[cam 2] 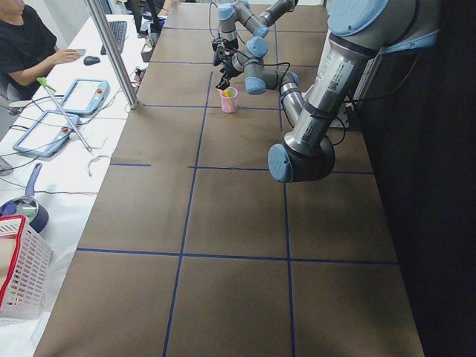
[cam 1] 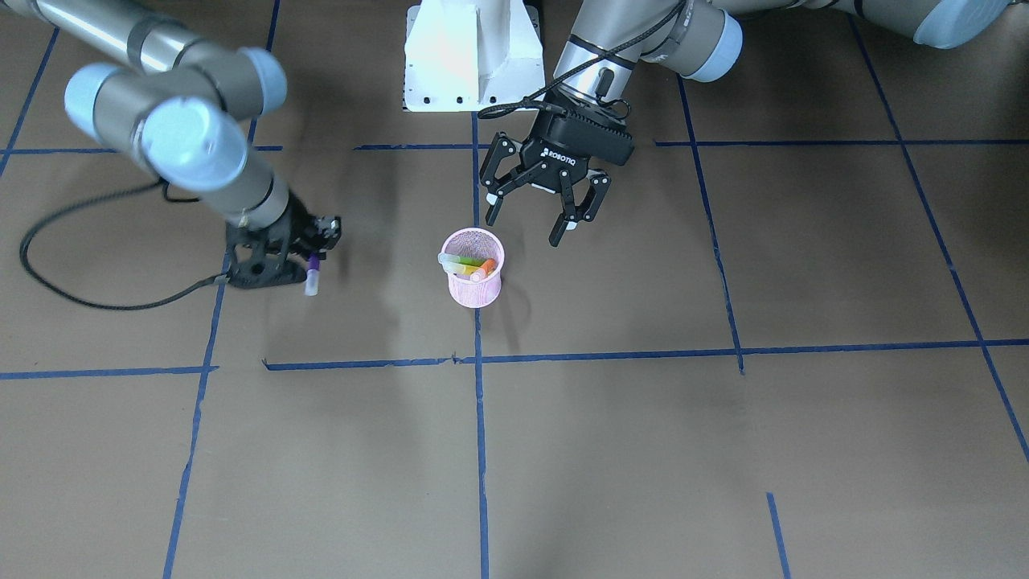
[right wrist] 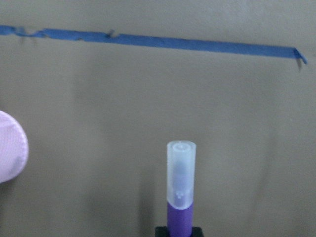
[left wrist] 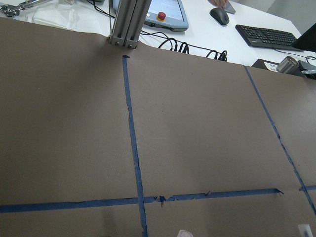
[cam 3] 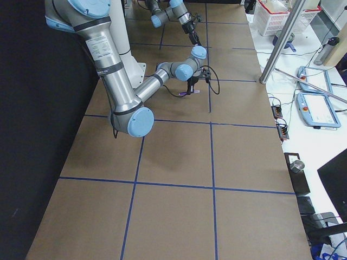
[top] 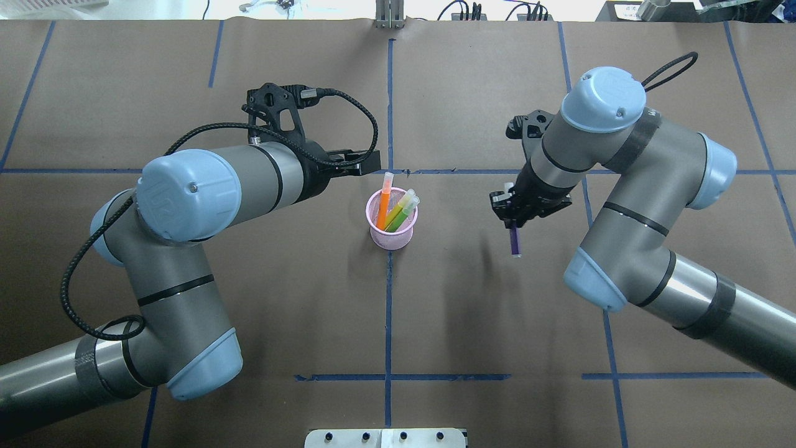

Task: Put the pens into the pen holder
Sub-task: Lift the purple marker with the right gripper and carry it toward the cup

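The pink mesh pen holder (cam 1: 476,288) stands upright at the table's middle, also in the overhead view (top: 390,235). An orange pen (top: 383,202) and a green pen (top: 400,211) stand in it, caps up. My right gripper (cam 1: 310,256) is shut on the purple pen (cam 1: 312,273), held level above the table to the holder's right in the overhead view (top: 515,241). The right wrist view shows the purple pen's pale cap (right wrist: 180,173) and the holder's edge (right wrist: 10,153). My left gripper (cam 1: 524,229) is open and empty, just past the holder on the side away from the robot.
The white robot base (cam 1: 470,56) sits at the table's near edge. Blue tape lines (cam 1: 480,450) cross the brown table. A black cable (cam 1: 80,299) hangs by the right arm. An aluminium post (left wrist: 127,22) and operators' desks stand past the far edge.
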Available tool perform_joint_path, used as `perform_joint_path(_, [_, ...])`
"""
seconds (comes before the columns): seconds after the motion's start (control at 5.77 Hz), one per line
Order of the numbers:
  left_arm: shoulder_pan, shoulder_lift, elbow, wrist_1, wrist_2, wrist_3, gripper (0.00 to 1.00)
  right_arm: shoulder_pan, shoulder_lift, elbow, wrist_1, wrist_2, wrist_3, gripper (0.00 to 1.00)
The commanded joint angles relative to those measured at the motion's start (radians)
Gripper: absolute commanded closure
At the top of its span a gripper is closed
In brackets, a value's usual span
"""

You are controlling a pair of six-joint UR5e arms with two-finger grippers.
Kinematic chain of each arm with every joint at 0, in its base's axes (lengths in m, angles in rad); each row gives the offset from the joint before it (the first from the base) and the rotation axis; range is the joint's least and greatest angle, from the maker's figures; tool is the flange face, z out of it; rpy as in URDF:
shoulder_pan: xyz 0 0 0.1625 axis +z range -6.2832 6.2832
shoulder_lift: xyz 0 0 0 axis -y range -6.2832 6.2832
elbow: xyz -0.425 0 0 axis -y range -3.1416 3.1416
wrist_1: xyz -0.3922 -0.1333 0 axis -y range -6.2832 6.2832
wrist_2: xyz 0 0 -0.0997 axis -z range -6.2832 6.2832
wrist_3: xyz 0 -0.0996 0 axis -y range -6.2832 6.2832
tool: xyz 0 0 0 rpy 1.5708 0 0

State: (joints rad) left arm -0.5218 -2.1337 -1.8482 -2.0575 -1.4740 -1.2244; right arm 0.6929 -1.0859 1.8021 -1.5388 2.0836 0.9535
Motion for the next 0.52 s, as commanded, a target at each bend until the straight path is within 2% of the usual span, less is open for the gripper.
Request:
perform_joint_path(0.0, [-0.001, 0.062, -0.032, -0.03, 0.0, 0.0, 0.1, -0.053, 0.081, 0.1, 0.003, -0.172, 0.028, 1.0])
perform_joint_path(0.17, [-0.003, 0.093, -0.031, -0.064, 0.0, 0.0, 0.1, -0.097, 0.086, 0.117, 0.064, -0.297, 0.043, 1.0])
perform_joint_path(0.35, [-0.01, 0.112, -0.029, -0.107, 0.0, 0.002, 0.1, -0.181, 0.077, 0.096, 0.197, -0.471, 0.097, 1.0])
